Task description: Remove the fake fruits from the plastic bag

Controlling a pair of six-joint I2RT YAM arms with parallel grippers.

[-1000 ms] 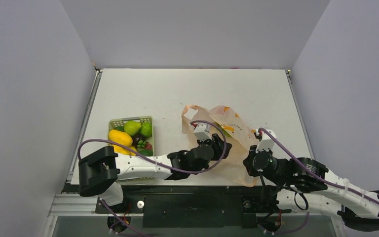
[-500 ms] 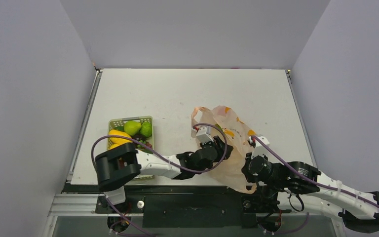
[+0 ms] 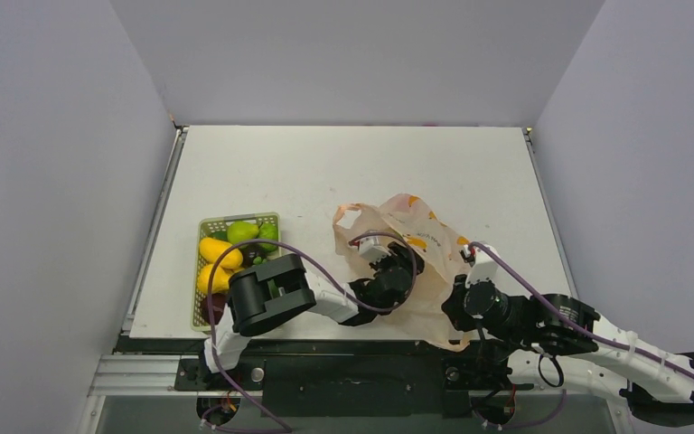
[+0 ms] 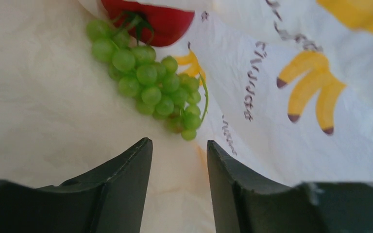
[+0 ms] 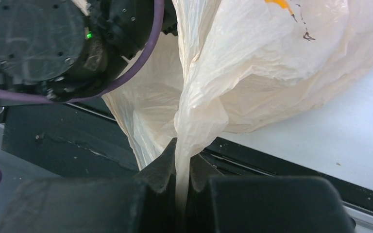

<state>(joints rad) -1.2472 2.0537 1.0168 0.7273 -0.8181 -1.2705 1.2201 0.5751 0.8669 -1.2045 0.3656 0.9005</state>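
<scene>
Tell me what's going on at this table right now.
A plastic bag is being emptied of toy fruit. The right gripper is shut on a fold of the bag. The left gripper reaches into the bag, open, aimed at the green grapes, with a red fruit just beyond them. Several fruits lie in the green basket.

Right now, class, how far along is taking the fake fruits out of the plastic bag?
Not done yet: yellow and green fruits lie in the green basket. In hand: the right jaws are shut on a fold of the plastic bag; the left jaws stand open inside it, just short of the green grapes. Left: those grapes and a red tomato beside them.
</scene>
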